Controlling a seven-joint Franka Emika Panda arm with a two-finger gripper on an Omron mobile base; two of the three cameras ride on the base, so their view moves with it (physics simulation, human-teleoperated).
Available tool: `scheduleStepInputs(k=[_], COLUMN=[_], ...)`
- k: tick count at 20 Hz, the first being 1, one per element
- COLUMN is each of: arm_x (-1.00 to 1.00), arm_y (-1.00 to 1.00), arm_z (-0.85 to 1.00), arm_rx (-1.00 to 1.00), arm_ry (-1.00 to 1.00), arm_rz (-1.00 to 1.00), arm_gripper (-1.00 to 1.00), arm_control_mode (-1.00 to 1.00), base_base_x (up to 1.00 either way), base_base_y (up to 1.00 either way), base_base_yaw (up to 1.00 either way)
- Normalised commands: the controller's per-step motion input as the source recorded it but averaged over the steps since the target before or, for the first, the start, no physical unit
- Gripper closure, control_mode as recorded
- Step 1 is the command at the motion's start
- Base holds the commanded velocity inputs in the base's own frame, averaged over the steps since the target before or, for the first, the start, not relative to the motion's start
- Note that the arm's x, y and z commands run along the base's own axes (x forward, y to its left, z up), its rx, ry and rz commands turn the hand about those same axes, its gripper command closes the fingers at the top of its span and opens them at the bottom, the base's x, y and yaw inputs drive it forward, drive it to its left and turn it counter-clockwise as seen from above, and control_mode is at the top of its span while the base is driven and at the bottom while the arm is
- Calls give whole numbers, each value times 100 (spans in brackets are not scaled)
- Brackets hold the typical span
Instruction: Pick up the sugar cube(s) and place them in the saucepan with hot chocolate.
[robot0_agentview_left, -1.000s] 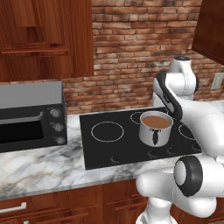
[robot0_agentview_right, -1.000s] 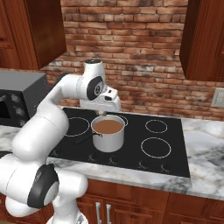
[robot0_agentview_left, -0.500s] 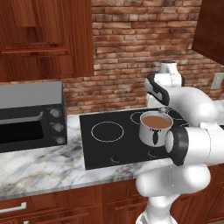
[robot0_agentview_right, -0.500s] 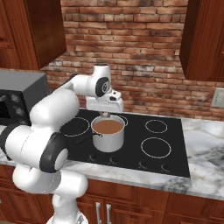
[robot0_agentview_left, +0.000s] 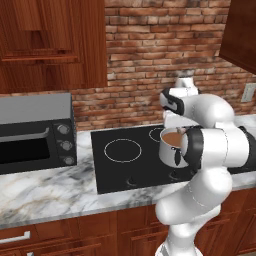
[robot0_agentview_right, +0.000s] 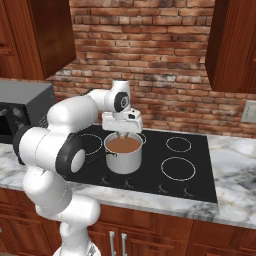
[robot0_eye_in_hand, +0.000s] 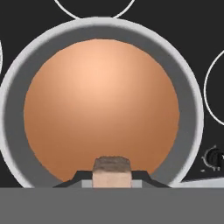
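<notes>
Gripping the tiny pale tan-white sugar cube (robot0_eye_in_hand: 112, 171) between its two dark finger tips, the white arm's two-finger gripper (robot0_eye_in_hand: 112, 177) is hanging directly above the small cylindrical silver steel saucepan (robot0_agentview_right: 123, 161), with its jaws closed tight on the cube's two sides.

In the hand view the cube is showing a blocky, near-square face, pale tan on the front and darker, speckled brown along its upper edge; no long axis is standing out, and its flat faces are lying square to the fingers. It is sitting over the near part of the saucepan's opening, against the smooth orange-brown hot chocolate (robot0_eye_in_hand: 100, 100) that is filling the pan as a round disc inside a grey steel ring.

The saucepan is standing upright on the flat black glass cooktop (robot0_agentview_right: 195, 165), its cylinder axis vertical. In the right base view its black handle (robot0_agentview_right: 96, 159) is pointing to the pan's left, toward the arm's elbow. In the left base view the pan (robot0_agentview_left: 170, 148) is partly covered by the arm.

White ring burners (robot0_agentview_left: 122, 150) are lying on the cooktop beside the saucepan. A grey toaster oven (robot0_agentview_left: 35, 132) is standing on the marble counter (robot0_agentview_left: 45, 192), well apart from the saucepan on the handle side.
</notes>
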Motion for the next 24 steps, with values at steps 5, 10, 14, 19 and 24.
scheduleStepInputs(k=[5,10,14,19,24], arm_x=[13,1,0,0,-3], arm_y=[0,0,0,0,0], arm_z=[-29,-16,-4,1,6], arm_rx=[0,1,0,0,0], arm_ry=[0,0,0,0,0], arm_rz=[0,0,0,0,0], arm_gripper=[100,-100,-100,-100,-100], arm_control_mode=[-100,-100,-100,-100,-100], base_base_x=[0,0,0,0,0], base_base_y=[0,0,0,0,0], base_base_yaw=[0,0,0,0,0])
